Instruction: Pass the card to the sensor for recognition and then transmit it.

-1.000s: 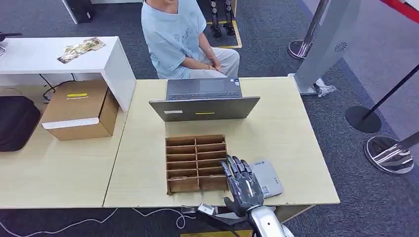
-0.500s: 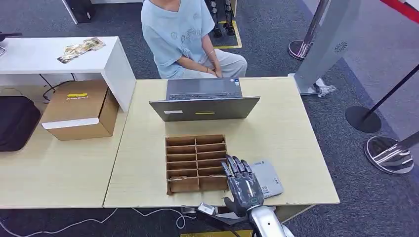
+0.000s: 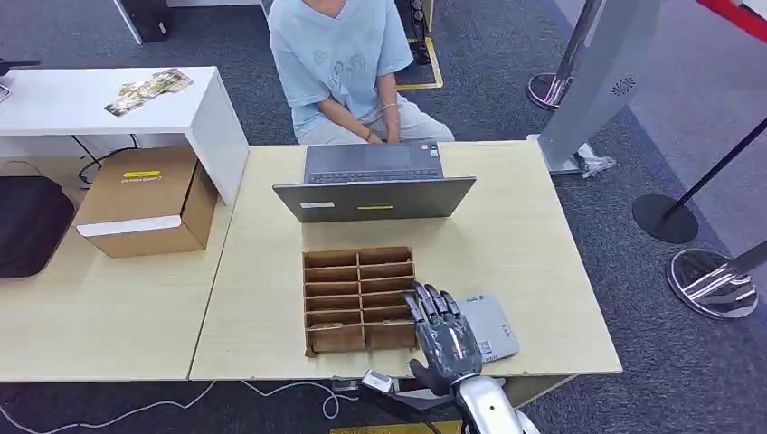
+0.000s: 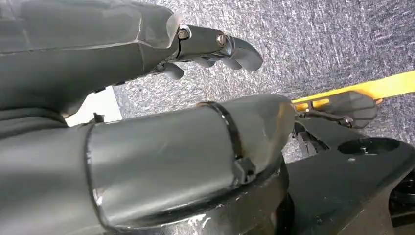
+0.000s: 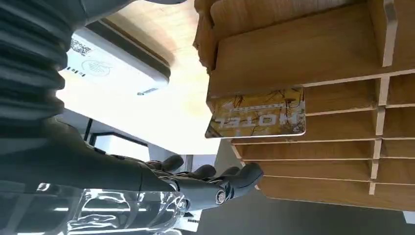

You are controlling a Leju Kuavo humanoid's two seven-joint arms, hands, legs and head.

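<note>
hovering beside the cardboard divider tray (image 3: pixel 359 298), the right hand (image 3: pixel 446 339) sits between the tray and the grey card sensor (image 3: pixel 488 324), fingers (image 5: pixel 230 183) loosely spread and holding nothing. the yellow hotel card (image 5: pixel 257 113) stands in a tray slot at the end nearest the robot, untouched. the left hand (image 4: pixel 122 58) hangs over the carpet, fingers open with nothing in them. task looks barely started: card not yet gripped, sensor pass and handover both left. a person (image 3: pixel 339 63) sits beyond the tray, behind the laptop (image 3: pixel 374 185) on the desk (image 3: pixel 525 235).
</note>
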